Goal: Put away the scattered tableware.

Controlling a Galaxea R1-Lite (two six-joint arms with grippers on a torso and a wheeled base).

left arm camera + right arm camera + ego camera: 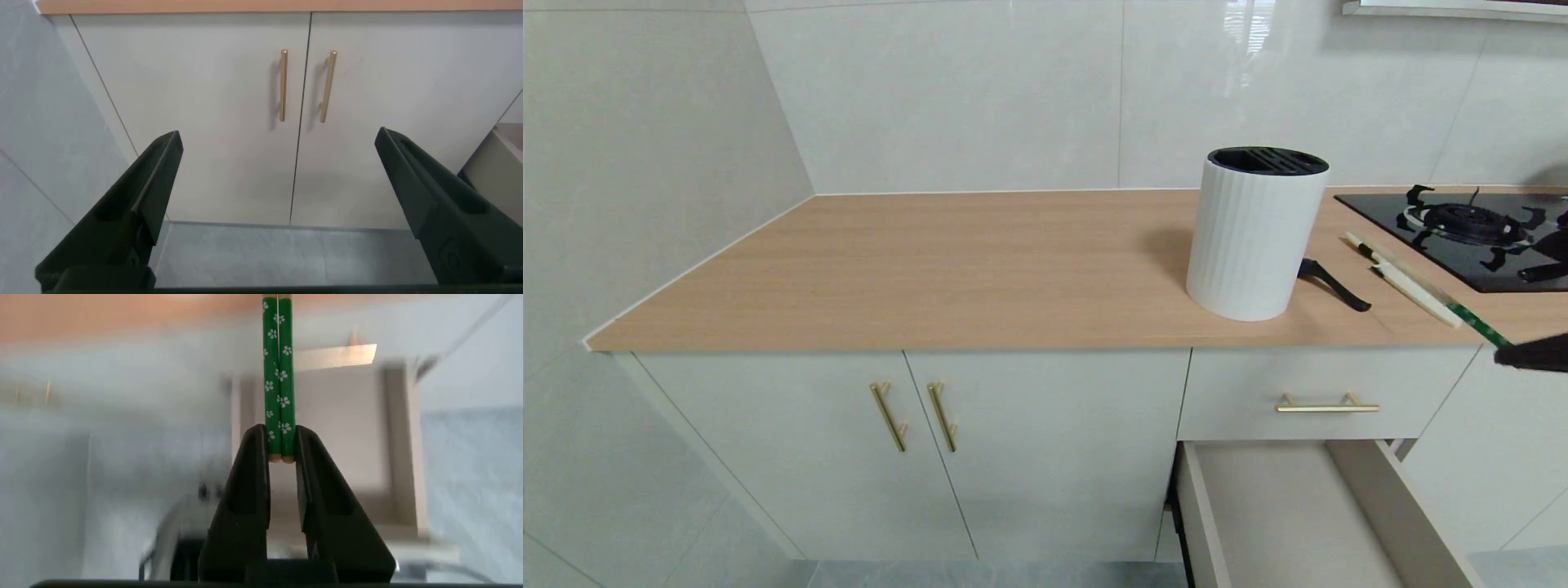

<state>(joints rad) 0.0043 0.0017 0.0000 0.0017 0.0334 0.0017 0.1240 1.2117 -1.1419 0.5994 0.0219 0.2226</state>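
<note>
Chopsticks pinched in my right claw, holder to its left.
The 2 sticks pointed back-left, passing beside the holder; my left claw sat wide open, farther off.

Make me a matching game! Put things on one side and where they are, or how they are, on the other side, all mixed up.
Things:
1. green chopsticks
2. white holder
3. lower drawer

Places and states:
A. pulled open
B. standing upright on the counter
C. clamped in the right end effector

Pairs: 1-C, 2-B, 3-A
</note>
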